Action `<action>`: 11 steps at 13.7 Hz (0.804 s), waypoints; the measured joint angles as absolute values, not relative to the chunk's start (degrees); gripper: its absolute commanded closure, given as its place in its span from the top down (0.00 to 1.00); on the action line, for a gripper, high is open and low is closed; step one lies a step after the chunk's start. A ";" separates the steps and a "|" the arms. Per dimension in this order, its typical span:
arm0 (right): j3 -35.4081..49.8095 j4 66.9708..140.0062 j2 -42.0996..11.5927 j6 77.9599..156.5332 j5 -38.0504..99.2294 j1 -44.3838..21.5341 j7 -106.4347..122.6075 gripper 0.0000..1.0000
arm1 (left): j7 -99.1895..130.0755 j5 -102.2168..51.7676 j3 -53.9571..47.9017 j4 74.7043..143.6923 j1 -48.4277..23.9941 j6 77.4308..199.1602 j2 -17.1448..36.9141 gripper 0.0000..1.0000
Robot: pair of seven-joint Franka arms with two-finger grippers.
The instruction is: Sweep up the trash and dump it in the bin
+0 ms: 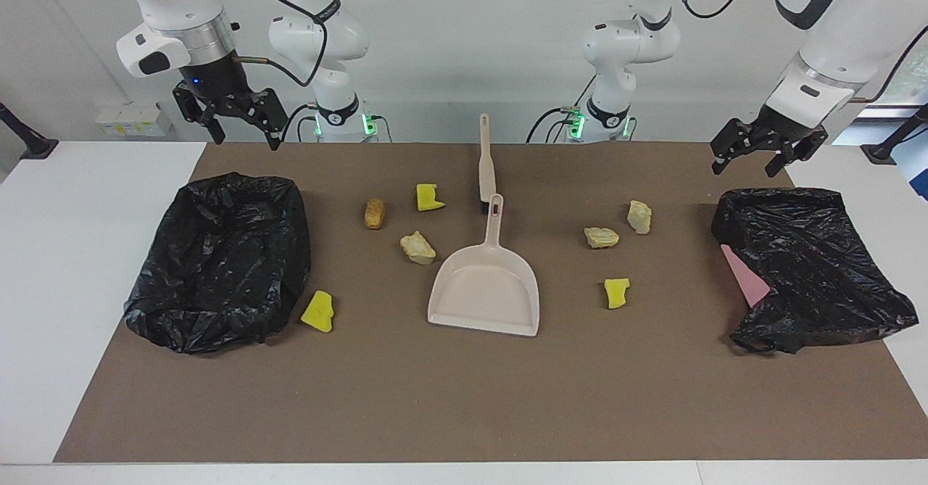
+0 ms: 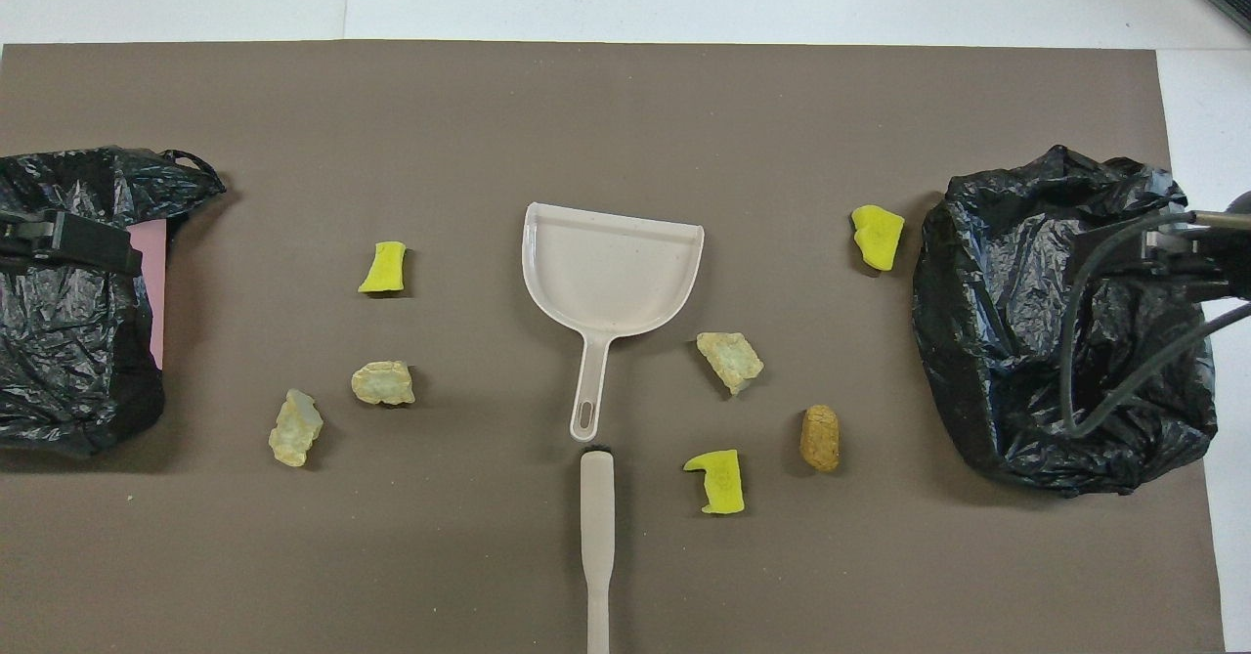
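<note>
A beige dustpan lies mid-mat, its handle pointing toward the robots. A brush lies in line with that handle, nearer to the robots. Several trash chunks are scattered on both sides of the pan: yellow spongy pieces, beige lumps and an orange-brown lump. A bin lined with a black bag stands open at the right arm's end. My right gripper hangs open and empty above it. My left gripper hangs open and empty over the other black bag.
The black bag at the left arm's end is crumpled, with a flat pink sheet sticking out of it. A brown mat covers the white table. A cable loops from the right arm over the bin.
</note>
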State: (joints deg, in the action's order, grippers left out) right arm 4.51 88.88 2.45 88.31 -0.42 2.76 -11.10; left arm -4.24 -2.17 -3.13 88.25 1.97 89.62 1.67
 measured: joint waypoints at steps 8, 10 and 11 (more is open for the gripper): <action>4.51 88.88 2.45 88.31 -0.42 2.76 -11.10 1.00 | -5.12 -2.17 -3.52 88.25 1.81 89.73 1.67 1.00; 4.51 88.88 2.45 88.31 -0.42 2.76 -11.10 1.00 | -5.34 -2.17 -3.72 88.32 1.75 89.74 1.66 1.00; 4.51 88.88 2.45 88.31 -0.42 2.76 -11.10 1.00 | -5.40 -2.17 -3.90 88.49 1.73 89.75 1.64 1.00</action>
